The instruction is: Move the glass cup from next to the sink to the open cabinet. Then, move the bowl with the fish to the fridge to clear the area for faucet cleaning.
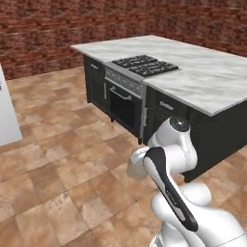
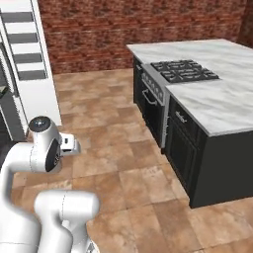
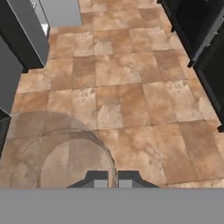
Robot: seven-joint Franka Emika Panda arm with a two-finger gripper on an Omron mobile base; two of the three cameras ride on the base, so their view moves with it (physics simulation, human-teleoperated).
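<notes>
Over floor tiles (image 3: 131, 87), gripper (image 3: 113, 179) pinched on glass cup (image 3: 61, 151) rim; cabinet drop, fish bowl left.

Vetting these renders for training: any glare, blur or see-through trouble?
Hand view: sharp, even light; the glass cup is faint translucent rings, floor tiles showing through, in the shut gripper. Left base view: slightly soft, cup a pale smudge. Right base view: flat light, no glare on the marble counter.
</notes>
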